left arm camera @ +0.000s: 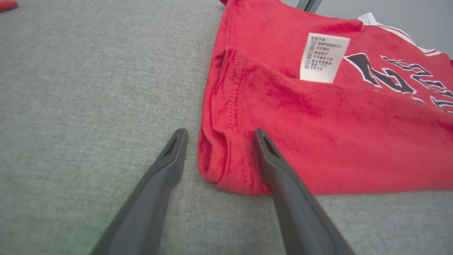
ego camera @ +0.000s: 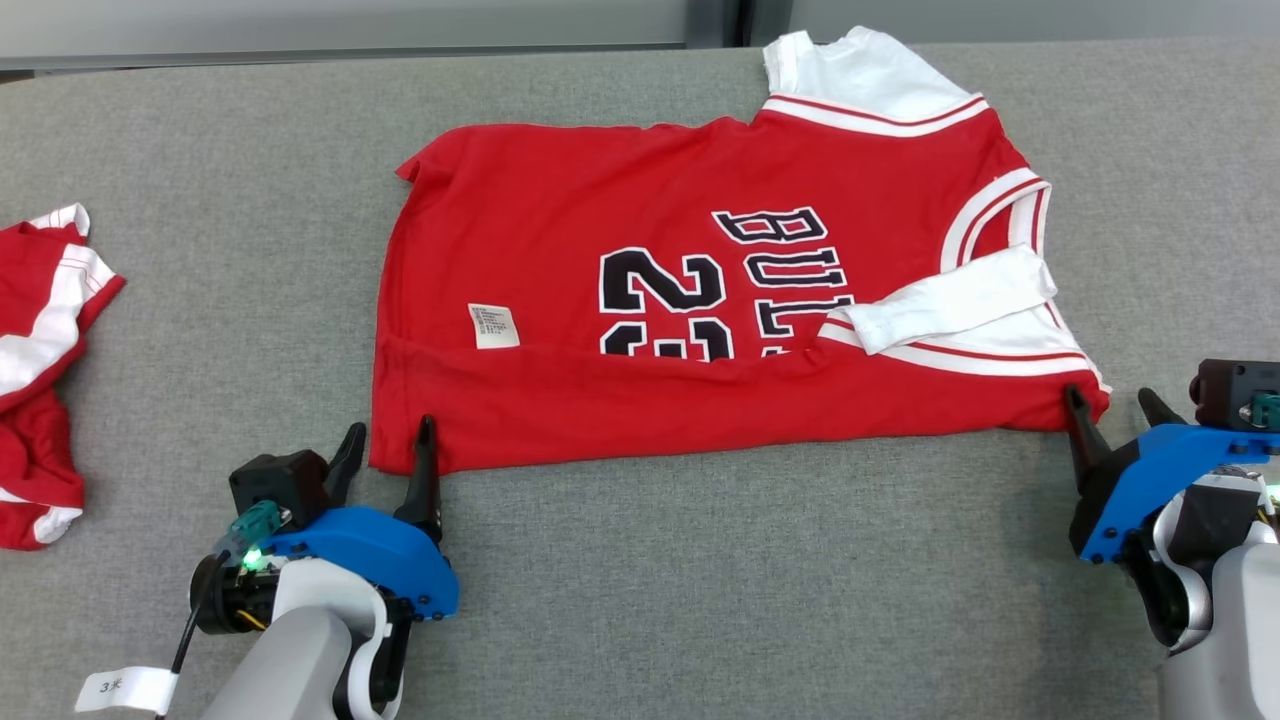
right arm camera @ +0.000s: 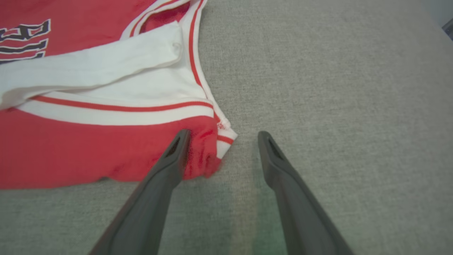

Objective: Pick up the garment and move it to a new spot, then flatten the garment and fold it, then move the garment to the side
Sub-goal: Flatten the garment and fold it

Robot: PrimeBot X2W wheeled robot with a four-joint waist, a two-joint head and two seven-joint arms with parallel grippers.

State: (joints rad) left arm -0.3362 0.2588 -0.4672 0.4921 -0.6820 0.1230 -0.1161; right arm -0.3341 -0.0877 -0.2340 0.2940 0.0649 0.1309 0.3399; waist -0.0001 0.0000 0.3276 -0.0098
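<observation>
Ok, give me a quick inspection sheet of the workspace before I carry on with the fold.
Surface: grey cloth-covered table, flat.
Job's things: red jersey spread out, near edge folded up over the number, care label showing.
Clutter: second red-and-white garment bunched at the left edge.
End effectors: left end effector and right end effector both open, each straddling a near corner of the jersey, nothing gripped.
Cables: black cable with white tag by the left arm.
Surroundings: pale panel beyond the table's far edge.
</observation>
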